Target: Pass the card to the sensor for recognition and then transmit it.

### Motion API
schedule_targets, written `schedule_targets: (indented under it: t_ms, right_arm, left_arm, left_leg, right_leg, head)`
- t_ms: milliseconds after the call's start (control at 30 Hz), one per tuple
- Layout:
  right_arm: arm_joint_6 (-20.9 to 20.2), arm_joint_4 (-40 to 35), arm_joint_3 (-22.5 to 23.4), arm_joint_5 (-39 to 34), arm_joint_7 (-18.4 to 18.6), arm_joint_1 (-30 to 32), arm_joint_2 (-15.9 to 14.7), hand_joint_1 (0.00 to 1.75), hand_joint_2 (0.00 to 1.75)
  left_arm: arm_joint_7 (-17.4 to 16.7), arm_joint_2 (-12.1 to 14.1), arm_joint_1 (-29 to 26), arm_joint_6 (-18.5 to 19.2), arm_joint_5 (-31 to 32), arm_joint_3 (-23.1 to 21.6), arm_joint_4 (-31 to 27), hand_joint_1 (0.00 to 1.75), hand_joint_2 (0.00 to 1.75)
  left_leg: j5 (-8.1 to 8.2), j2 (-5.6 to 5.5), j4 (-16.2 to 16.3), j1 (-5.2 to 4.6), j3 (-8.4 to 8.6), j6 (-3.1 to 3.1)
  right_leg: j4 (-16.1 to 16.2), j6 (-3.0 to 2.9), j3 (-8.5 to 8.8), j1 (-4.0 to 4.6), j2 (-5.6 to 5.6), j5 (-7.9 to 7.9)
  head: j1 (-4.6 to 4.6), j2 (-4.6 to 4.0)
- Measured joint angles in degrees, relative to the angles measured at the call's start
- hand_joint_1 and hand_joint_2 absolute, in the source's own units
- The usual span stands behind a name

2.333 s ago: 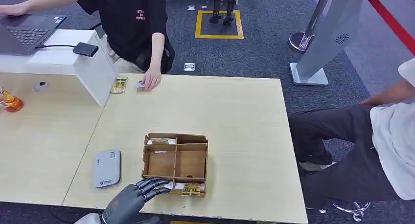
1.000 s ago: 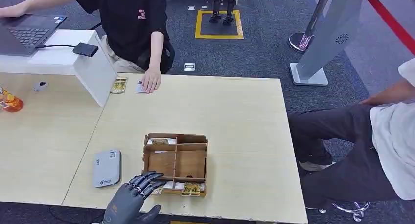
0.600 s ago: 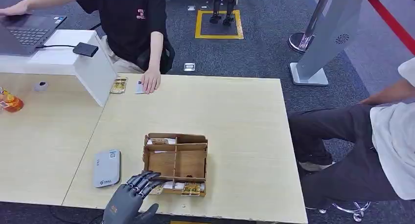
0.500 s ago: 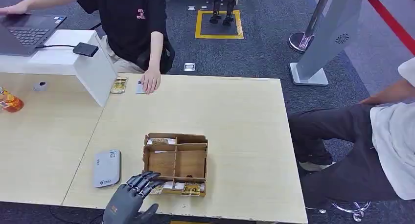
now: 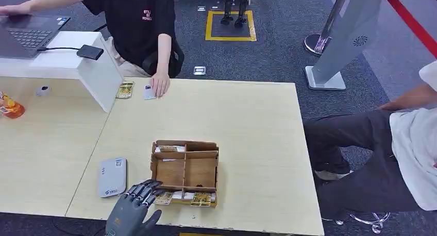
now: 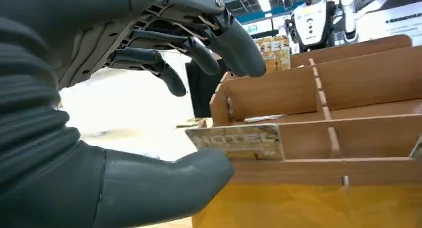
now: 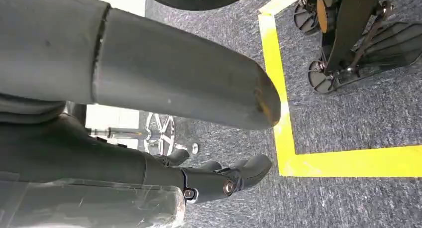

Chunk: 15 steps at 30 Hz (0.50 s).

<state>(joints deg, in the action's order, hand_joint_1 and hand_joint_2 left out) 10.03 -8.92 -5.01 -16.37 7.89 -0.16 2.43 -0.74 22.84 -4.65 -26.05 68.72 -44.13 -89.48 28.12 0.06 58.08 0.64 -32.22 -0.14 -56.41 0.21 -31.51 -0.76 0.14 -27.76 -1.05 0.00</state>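
One wooden organiser box [image 5: 185, 172] sits near the front edge of a pale table [image 5: 247, 128], with one grey sensor [image 5: 113, 177] just to its left. The box's near row holds two gold cards standing on edge, long axes running left to right along the box front; the leftmost card [image 5: 164, 198] pokes out past the box's left corner, toward the robot's left hand [image 5: 130, 211]. Another gold card stands in the far row, and one more and a white card lie by a person's hand [image 5: 160, 84] at the far edge. The left hand has drawn back toward the table edge since a second ago, but the card has stayed where it was. Its fingers are spread, thumb tip clear of the card; it is not gripping it. The right hand [image 7: 149, 133] hangs over carpet, fingers open, empty.
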Motion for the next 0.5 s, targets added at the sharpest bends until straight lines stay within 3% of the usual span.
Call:
schedule_targets:
  t_ms: [233, 367, 500]
  right_arm:
    - [0.02, 0.00, 0.07, 0.02, 0.04, 0.00, 0.00, 0.00, 0.00]
    - [0.02, 0.00, 0.07, 0.04, 0.04, 0.00, 0.00, 0.00, 0.00]
    - [-0.07, 0.00, 0.09, 0.11, 0.04, 0.00, 0.00, 0.00, 0.00]
  left_arm:
    - [-1.03, 0.02, -0.23, -0.35, 0.05, 0.00, 0.26, 0.58, 1.75]
    - [-1.25, 0.04, -0.27, -0.37, -0.45, 0.00, 0.35, 0.70, 1.75]
    - [-1.29, 0.00, -0.27, -0.33, -1.05, 0.00, 0.79, 0.68, 1.75]
  left_leg:
    - [0.00, 0.00, 0.00, 0.00, 0.00, 0.00]
    - [0.00, 0.00, 0.00, 0.00, 0.00, 0.00]
    - [0.00, 0.00, 0.00, 0.00, 0.00, 0.00]
  right_leg:
    - [0.00, 0.00, 0.00, 0.00, 0.00, 0.00]
    - [0.00, 0.00, 0.00, 0.00, 0.00, 0.00]
    - [0.00, 0.00, 0.00, 0.00, 0.00, 0.00]
  head:
    - [0.00, 0.00]
    - [0.00, 0.00]
    - [-0.02, 0.00]
